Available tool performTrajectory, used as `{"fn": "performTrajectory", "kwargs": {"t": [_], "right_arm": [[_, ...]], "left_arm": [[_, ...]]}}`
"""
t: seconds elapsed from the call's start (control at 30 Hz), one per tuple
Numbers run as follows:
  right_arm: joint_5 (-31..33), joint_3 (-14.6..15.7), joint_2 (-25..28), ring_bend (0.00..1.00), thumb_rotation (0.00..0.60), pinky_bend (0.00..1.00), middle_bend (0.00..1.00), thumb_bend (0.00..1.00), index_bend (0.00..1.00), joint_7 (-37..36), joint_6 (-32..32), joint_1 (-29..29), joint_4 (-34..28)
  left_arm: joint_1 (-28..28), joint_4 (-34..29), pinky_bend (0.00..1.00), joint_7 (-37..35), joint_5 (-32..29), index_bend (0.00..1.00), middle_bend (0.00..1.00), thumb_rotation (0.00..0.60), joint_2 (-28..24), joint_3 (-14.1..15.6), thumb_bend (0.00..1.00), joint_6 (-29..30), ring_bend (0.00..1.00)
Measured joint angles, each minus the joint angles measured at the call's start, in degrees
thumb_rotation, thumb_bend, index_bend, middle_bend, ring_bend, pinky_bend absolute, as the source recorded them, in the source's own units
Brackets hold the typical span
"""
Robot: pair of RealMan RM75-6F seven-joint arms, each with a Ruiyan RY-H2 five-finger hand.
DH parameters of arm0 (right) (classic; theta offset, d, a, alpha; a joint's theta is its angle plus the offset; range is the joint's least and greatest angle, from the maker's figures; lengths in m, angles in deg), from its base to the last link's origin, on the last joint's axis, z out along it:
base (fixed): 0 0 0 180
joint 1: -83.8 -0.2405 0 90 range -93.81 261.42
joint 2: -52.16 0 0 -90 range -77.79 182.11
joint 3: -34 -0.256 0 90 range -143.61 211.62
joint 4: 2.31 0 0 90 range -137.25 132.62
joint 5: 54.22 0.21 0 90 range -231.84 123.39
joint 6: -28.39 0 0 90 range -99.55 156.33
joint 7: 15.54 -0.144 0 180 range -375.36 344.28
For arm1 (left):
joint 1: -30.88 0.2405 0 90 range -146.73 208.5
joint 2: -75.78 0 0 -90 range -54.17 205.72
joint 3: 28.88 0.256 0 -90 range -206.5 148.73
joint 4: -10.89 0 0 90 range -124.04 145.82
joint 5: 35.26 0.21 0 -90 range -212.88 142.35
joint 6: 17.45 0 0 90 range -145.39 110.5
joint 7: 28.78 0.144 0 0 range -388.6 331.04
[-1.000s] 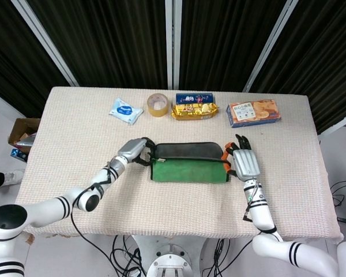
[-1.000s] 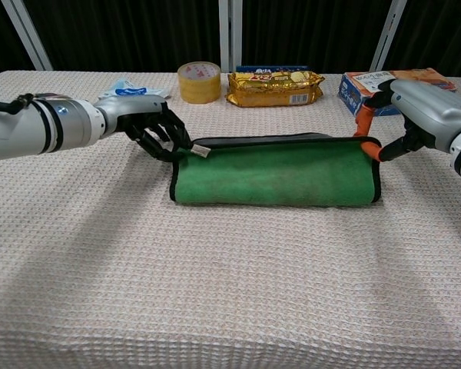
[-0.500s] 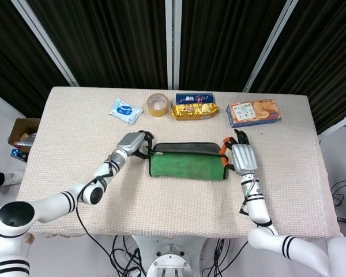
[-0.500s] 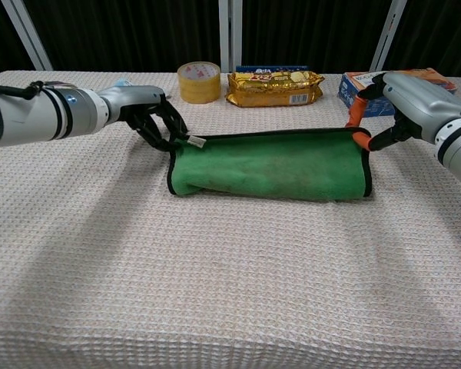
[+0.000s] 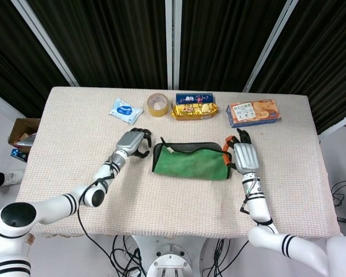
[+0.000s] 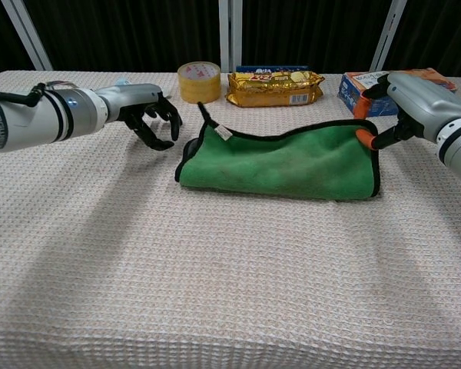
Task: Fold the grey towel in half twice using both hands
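Dark curtains with pale diagonal bars back a table (image 5: 75, 121) covered in a cream waffle-weave cloth. The towel (image 5: 191, 161) (image 6: 284, 163), which shows green with a black edge, lies near the table's middle, folded into a band whose long axis runs from 9 to 3 o'clock. Its 9 o'clock end is loose and rumpled, with one corner and a small white tag sticking up toward 12.

At the 3 o'clock end, the right robot hand (image 5: 242, 157) (image 6: 403, 108) touches the towel's edge; orange fingertips (image 6: 362, 136) sit against the hem, but whether they pinch it cannot be told. The left robot hand (image 5: 132, 143) (image 6: 150, 117) hangs just off the towel's 9 o'clock end, apart from it, holding nothing, dark fingers curved but spread.

Along the 12 o'clock side stand a white-blue pack (image 5: 126, 109), a tape roll (image 5: 158, 104) (image 6: 198, 81), a gold snack bag (image 5: 194, 109) (image 6: 275, 87) and an orange box (image 5: 253, 112) (image 6: 388, 79). A cardboard box (image 5: 23, 134) sits on the floor beyond the 9 o'clock edge.

Half a second ago the left robot hand held the towel's left corner, stretching the band taut; now it has let go and drawn back toward 9, and that end has slumped. The right robot hand stays at its end.
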Motion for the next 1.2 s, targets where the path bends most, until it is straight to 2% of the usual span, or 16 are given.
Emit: {"fn": "performTrajectory", "kwargs": {"t": [0.13, 0.3, 0.53, 0.57, 0.63, 0.67, 0.7, 0.8, 0.87, 0.97, 1.03, 1.2], "right_arm": [[0.01, -0.05, -0.55, 0.0, 0.6, 0.0, 0.28, 0.42, 0.66, 0.31, 0.7, -0.78, 1.61], [0.03, -0.02, -1.5, 0.0, 0.6, 0.0, 0.27, 0.42, 0.65, 1.32, 1.79, -2.04, 4.42], [0.6, -0.23, -3.13, 0.0, 0.6, 0.0, 0.26, 0.42, 0.61, 2.56, 3.58, -3.8, 8.9], [0.91, -0.31, -3.47, 0.0, 0.6, 0.0, 0.25, 0.42, 0.56, 2.85, 4.08, -4.13, 9.83], [1.58, -0.45, -3.95, 0.0, 0.6, 0.0, 0.21, 0.39, 0.42, 3.49, 4.99, -4.6, 11.11], [2.1, -0.51, -4.11, 0.0, 0.6, 0.0, 0.18, 0.33, 0.27, 4.2, 5.55, -4.84, 11.65], [2.59, -0.57, -4.14, 0.0, 0.6, 0.0, 0.15, 0.27, 0.16, 4.91, 5.98, -4.99, 11.86], [4.82, -1.0, -3.62, 0.0, 0.6, 0.0, 0.1, 0.11, 0.01, 7.88, 7.25, -5.37, 11.46], [5.78, -1.23, -2.47, 0.0, 0.6, 0.0, 0.08, 0.06, 0.0, 8.95, 7.61, -5.38, 9.77], [5.28, -1.06, 0.4, 0.0, 0.6, 0.0, 0.08, 0.05, 0.0, 8.34, 7.9, -4.97, 5.77], [3.65, -0.43, 2.8, 0.0, 0.6, 0.0, 0.1, 0.06, 0.04, 6.8, 7.75, -4.48, 3.08], [-6.89, 3.6, 7.5, 0.0, 0.6, 0.0, 0.17, 0.11, 0.34, -0.01, 5.13, -2.77, 0.23]], "left_arm": [[0.63, -1.49, 0.1, 1.83, -1.23, 0.21, 0.1, 0.6, -0.21, -0.2, 0.4, 2.86, 0.12], [1.98, -4.63, 0.1, 4.24, -1.57, 0.19, 0.1, 0.6, -1.39, -0.43, 0.37, 7.85, 0.12], [6.54, -13.58, 0.1, 6.31, -0.25, 0.19, 0.1, 0.6, -5.85, -1.06, 0.34, 18.65, 0.12], [7.31, -14.94, 0.1, 6.3, 0.13, 0.19, 0.1, 0.6, -6.65, -1.11, 0.33, 19.94, 0.12], [9.15, -18.14, 0.1, 6.02, 1.15, 0.19, 0.1, 0.6, -8.64, -1.18, 0.32, 22.38, 0.12], [9.97, -19.49, 0.1, 5.8, 1.7, 0.19, 0.1, 0.6, -9.54, -1.16, 0.32, 23.28, 0.12], [10.84, -20.82, 0.1, 5.56, 2.34, 0.19, 0.1, 0.6, -10.45, -1.09, 0.32, 24.1, 0.12], [13.63, -24.55, 0.1, 4.85, 5.12, 0.19, 0.1, 0.6, -13.26, -0.48, 0.31, 27.06, 0.12], [15.62, -27.08, 0.1, 4.28, 7.4, 0.19, 0.1, 0.6, -15.25, 0.11, 0.3, 29.35, 0.12], [18.15, -30.37, 0.1, 3.13, 10.32, 0.19, 0.1, 0.6, -17.85, 0.84, 0.3, 32.02, 0.12], [19.77, -32.45, 0.1, 2.16, 12.3, 0.19, 0.1, 0.6, -19.44, 1.34, 0.3, 33.6, 0.12], [22.97, -36.13, 0.1, 0.08, 16.28, 0.19, 0.1, 0.6, -22.21, 2.79, 0.3, 36.46, 0.12]]}}
